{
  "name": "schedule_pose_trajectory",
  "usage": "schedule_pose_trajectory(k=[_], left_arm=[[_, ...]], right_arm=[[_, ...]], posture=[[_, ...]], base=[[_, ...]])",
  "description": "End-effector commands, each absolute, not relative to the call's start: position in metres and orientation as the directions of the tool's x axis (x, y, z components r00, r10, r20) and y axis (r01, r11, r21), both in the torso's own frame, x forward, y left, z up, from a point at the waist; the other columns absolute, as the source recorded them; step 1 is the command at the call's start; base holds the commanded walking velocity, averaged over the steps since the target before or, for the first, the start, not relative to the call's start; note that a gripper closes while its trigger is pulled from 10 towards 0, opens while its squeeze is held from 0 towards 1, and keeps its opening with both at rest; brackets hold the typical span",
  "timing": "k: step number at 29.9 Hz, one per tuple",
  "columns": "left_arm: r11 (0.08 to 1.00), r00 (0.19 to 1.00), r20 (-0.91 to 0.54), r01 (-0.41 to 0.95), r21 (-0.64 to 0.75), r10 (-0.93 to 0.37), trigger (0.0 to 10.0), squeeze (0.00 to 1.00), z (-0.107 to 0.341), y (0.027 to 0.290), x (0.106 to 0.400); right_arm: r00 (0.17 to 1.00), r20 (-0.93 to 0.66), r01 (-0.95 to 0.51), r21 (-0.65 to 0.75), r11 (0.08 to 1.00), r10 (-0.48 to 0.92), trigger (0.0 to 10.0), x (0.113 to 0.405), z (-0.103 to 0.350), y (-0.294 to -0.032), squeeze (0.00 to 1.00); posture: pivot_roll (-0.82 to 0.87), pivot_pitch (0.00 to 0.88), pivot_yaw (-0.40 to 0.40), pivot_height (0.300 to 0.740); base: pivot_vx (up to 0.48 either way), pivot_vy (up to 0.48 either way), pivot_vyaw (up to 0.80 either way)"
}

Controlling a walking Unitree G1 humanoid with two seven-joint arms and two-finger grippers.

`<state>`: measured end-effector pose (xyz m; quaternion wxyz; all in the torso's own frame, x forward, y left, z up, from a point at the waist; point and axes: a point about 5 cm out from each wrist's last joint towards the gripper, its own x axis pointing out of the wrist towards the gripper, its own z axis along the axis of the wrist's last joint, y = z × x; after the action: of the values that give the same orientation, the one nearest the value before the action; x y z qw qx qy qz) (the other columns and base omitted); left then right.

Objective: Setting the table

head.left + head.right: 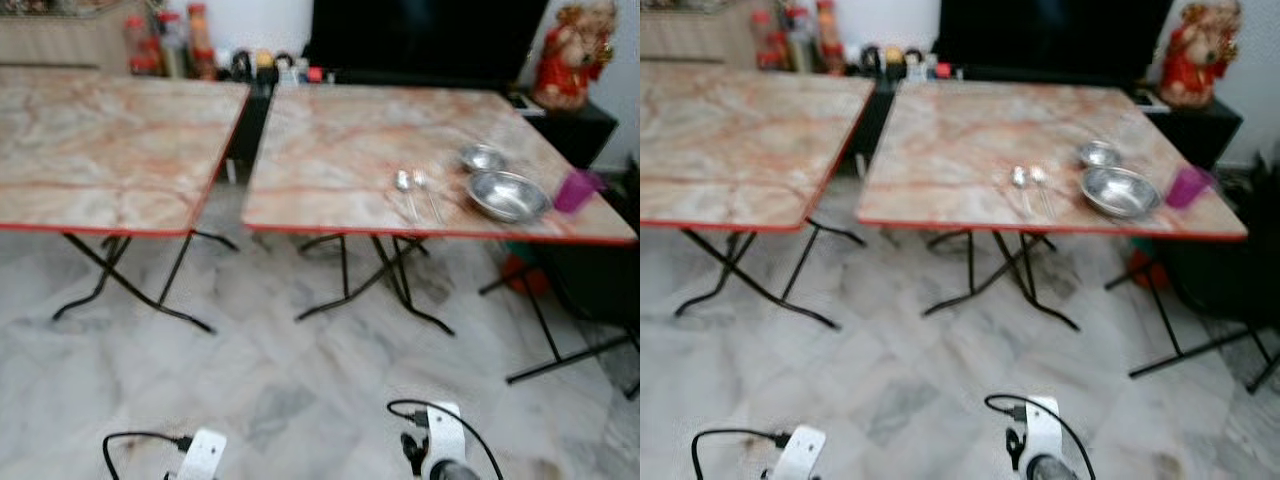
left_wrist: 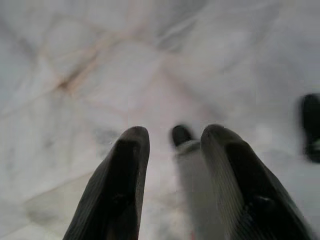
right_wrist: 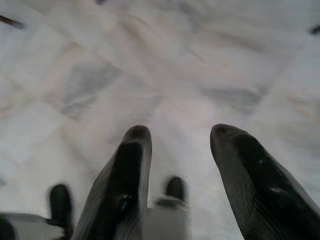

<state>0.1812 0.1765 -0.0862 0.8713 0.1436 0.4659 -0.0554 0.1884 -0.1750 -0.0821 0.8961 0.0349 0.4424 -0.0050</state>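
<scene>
A pale grey-veined marble floor (image 1: 300, 400) spread under everything. On it stood two square folding tables with pink marble-patterned tops, red edging and black crossed legs: the right table (image 1: 350, 150) serves as landmark, and the left table (image 1: 100, 140) stood beside it across a narrow gap. Behind the right table was a large black screen (image 1: 420, 40), with jars and bottles (image 1: 170, 45) off its far-left corner and a red and gold figurine (image 1: 570, 55) off its far-right corner. Near the right table's front-right corner sat a large round steel bowl (image 1: 508, 195), a small steel bowl (image 1: 482, 157) just behind it, a purple plastic cup (image 1: 577, 190) to its right and two steel spoons (image 1: 418, 192) to its left. Both arms hung low before the table: the left gripper (image 2: 170, 137) and right gripper (image 3: 175, 137) had fingers apart, empty, over the floor.
</scene>
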Motion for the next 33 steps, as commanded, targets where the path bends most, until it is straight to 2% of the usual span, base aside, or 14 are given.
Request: schedule_pose_trajectory(k=[1, 10, 33], left_arm=[[0.962, 0.581, -0.814, 0.215, 0.17, 0.014, 10.0, 0.0, -0.085, 0.1744, 0.183], [0.974, 0.583, -0.812, 0.165, 0.152, 0.028, 10.0, 0.0, -0.0847, 0.1769, 0.1831], [0.975, 0.586, -0.81, 0.165, 0.15, 0.025, 10.0, 0.0, -0.0838, 0.1759, 0.1854]], right_arm=[[0.616, -0.787, 0.042, 0.055, 0.998, 0.017, 10.0, 0.1926, -0.0799, -0.1761, 0.0], [0.619, -0.785, 0.038, 0.055, 0.998, 0.019, 10.0, 0.1946, -0.0789, -0.1764, 0.0], [0.615, -0.788, 0.031, 0.05, 0.998, 0.02, 10.0, 0.1946, -0.079, -0.1761, 0.0]], posture=[[0.0, 0.0, -0.048, 0.74], [0.01, 0.0, -0.052, 0.74], [0.01, 0.0, -0.053, 0.74]], base=[[0.0, 0.0, 0.0], [0.054, 0.0, 0.0], [0.476, 0.0, 0.0]])
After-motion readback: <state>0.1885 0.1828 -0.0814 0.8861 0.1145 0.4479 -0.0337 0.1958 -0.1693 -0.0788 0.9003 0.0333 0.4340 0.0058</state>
